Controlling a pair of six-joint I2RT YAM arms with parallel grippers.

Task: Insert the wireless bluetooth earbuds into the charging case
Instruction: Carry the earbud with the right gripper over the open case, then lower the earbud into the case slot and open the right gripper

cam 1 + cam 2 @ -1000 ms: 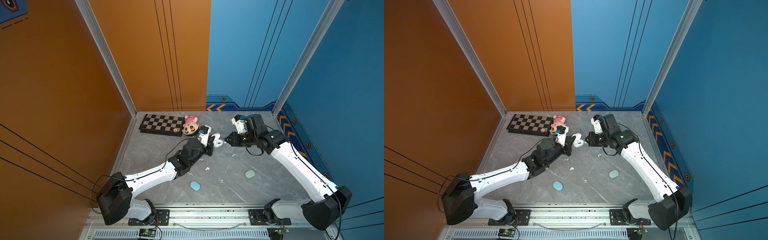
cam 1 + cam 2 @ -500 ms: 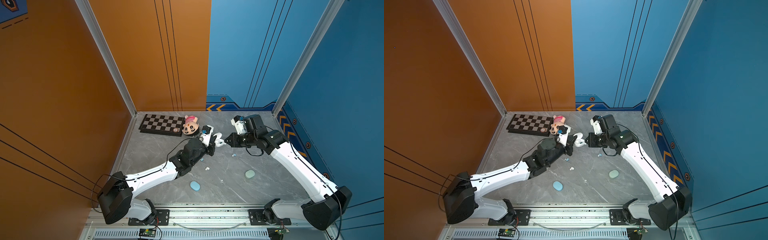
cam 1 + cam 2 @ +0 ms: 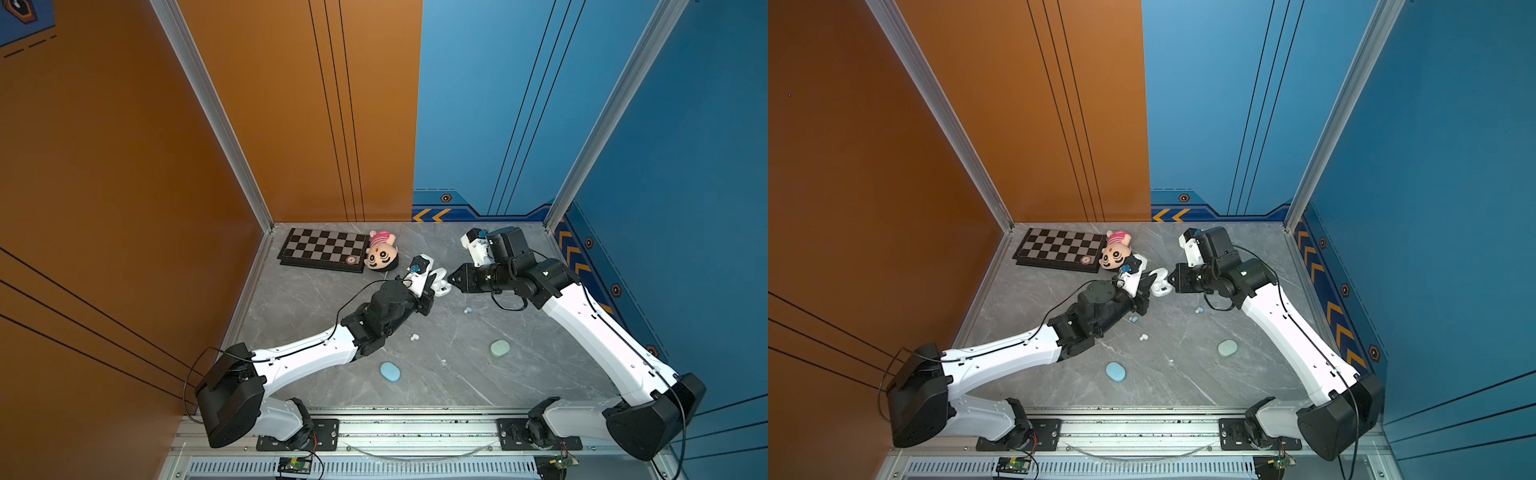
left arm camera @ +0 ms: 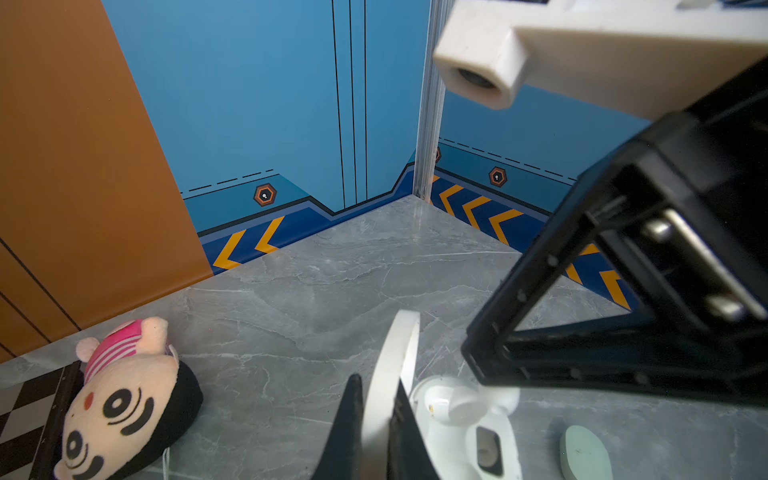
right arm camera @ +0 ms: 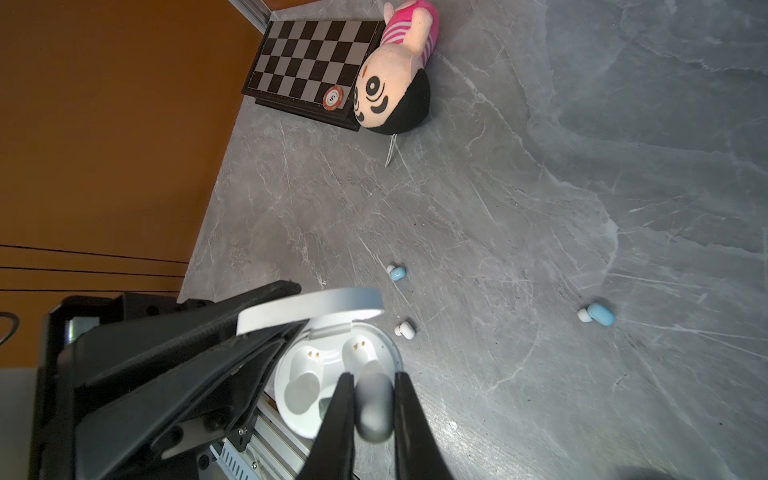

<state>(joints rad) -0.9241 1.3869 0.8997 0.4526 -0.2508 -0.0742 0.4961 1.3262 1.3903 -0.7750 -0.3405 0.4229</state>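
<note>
Half done: edged together this past second, earbud (image 5: pixel 374 407) pinched in right pincer (image 5: pixel 373 376) over open charging case (image 5: pixel 328 363), left pincer (image 4: pixel 376 382) clamped on lid (image 4: pixel 399 353).

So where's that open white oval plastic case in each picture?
In a top view: open white oval plastic case, mid-table, right of the peach plush doll head.
In a top view: same spot.
Left wrist: bottom edge, right of centre.
Right wrist: lower part, left of centre.
Shared landmark: that doll head.
</note>
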